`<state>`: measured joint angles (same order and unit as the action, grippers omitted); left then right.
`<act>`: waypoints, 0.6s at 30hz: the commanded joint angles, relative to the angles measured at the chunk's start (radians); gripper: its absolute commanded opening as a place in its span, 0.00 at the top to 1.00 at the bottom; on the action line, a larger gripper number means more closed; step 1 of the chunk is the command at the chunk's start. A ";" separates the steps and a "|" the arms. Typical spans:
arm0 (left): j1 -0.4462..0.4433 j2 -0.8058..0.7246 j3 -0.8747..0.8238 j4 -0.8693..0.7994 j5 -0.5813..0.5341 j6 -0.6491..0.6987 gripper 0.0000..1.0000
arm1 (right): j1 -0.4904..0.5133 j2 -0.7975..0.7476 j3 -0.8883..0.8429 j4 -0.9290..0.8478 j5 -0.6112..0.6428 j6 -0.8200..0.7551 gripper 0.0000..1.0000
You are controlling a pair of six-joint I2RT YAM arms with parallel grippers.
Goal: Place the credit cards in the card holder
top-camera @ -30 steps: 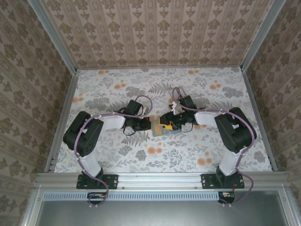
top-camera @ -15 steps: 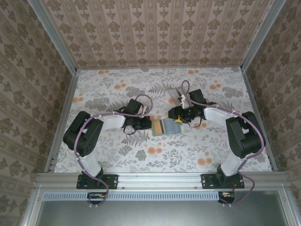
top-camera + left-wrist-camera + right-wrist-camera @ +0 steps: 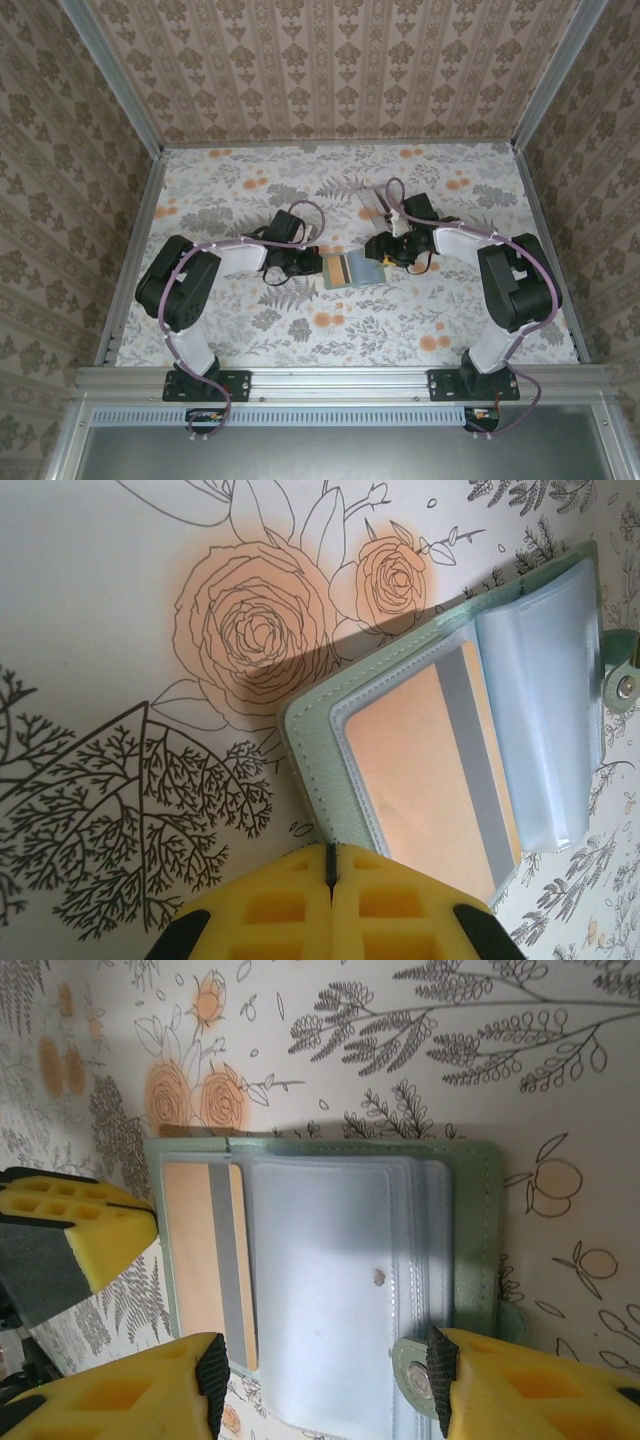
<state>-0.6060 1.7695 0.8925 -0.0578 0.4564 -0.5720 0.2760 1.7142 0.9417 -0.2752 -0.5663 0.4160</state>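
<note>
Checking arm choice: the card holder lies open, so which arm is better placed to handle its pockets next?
Right, probably: the right claw stands open over the card holder by its tab, while the left claw is shut at the opposite edge.

Tan credit card [image 3: 425,765] inside card holder [image 3: 312,765].

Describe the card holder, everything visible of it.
The card holder is a muted-green, stitched wallet, leather-like, lying open and flat on the floral table. Clear plastic sleeves fan inside; one holds a tan card with a grey stripe. A snap tab juts from one edge. The shut left gripper sits at the opposite edge.
</note>
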 commanded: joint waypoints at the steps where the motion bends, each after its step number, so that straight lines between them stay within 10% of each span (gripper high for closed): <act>1: 0.007 0.021 0.034 -0.002 0.019 -0.002 0.97 | 0.020 -0.016 0.010 -0.062 0.024 -0.035 0.42; 18: 0.008 0.021 0.019 0.016 0.018 -0.011 0.98 | 0.095 0.030 0.094 -0.175 0.120 -0.080 0.43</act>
<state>-0.6060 1.7802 0.8978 -0.0566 0.4599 -0.5724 0.3511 1.7294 1.0069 -0.3843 -0.5018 0.3630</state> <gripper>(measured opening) 0.046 0.568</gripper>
